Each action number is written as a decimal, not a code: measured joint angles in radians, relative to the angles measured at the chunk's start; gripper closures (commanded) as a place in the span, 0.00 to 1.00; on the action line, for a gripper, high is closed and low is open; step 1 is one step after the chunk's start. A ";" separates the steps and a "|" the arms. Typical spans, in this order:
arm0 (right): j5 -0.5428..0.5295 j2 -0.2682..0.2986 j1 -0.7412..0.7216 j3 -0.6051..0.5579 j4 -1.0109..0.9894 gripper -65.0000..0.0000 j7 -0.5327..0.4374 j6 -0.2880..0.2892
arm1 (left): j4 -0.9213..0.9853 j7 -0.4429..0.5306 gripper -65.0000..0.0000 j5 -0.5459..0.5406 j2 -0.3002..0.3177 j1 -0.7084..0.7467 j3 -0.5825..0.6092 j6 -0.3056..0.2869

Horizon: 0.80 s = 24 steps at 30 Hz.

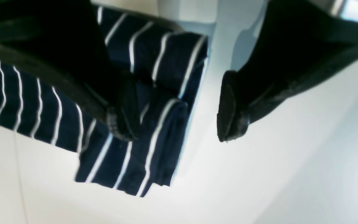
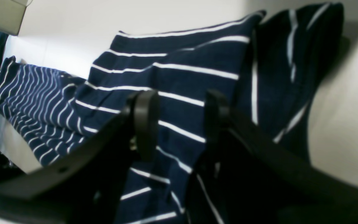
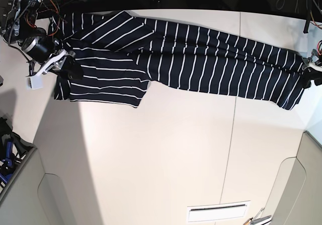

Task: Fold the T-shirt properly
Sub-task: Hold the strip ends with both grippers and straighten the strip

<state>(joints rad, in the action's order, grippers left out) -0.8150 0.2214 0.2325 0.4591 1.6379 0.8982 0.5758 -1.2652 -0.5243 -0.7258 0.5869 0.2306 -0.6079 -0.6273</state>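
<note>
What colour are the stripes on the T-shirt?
White, thin stripes on dark navy T-shirt fabric, clearest in the base view.

Light is bright and even from above in the base view; the table (image 3: 166, 154) shows soft grey shadows at left and lower corners, with edges bowed. Both wrist views are blurred and soft, their near fingers (image 1: 126, 109) black and featureless. The shirt (image 2: 179, 81) reads clearest mid-frame; the left wrist table glares white.

The T-shirt (image 3: 191, 59) lies stretched across the counter's (image 3: 166, 154) far side, the right gripper (image 3: 68, 66) over one end, the left gripper (image 3: 311, 74) at the opposite end.
</note>
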 measured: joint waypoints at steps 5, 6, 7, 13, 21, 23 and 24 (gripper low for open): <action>0.000 0.000 0.000 0.001 0.000 0.62 0.013 0.000 | 0.187 -0.020 0.35 -0.059 0.026 -0.093 0.000 -0.039; 0.000 0.000 0.000 0.001 0.000 0.62 0.013 0.000 | 0.223 -0.046 0.35 -0.089 0.032 -0.110 0.000 -0.055; 0.000 0.000 0.000 0.001 0.000 0.62 0.013 0.000 | 0.255 -0.072 0.35 -0.121 0.034 -0.126 0.000 -0.060; 0.000 0.000 0.000 0.001 0.000 0.62 0.016 0.000 | 0.333 -0.142 0.35 -0.241 0.034 -0.160 0.000 -0.060; 0.000 0.000 0.000 0.001 0.000 0.62 0.016 0.000 | 0.334 -0.236 0.35 -0.264 0.040 -0.162 0.000 -0.062; 0.000 0.000 0.000 0.001 0.000 0.62 0.016 0.000 | 0.334 -0.282 0.35 -0.301 0.040 -0.162 -0.001 -0.062; 0.000 0.000 0.000 0.001 0.000 0.62 0.016 0.000 | 0.334 -0.318 0.35 -0.333 0.040 -0.161 -0.001 -0.062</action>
<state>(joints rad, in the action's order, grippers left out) -0.8154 0.2211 0.2325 0.4599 1.6379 0.9142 0.5758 -0.9310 -0.8425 -1.0588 0.6270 0.0692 -0.6090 -0.6895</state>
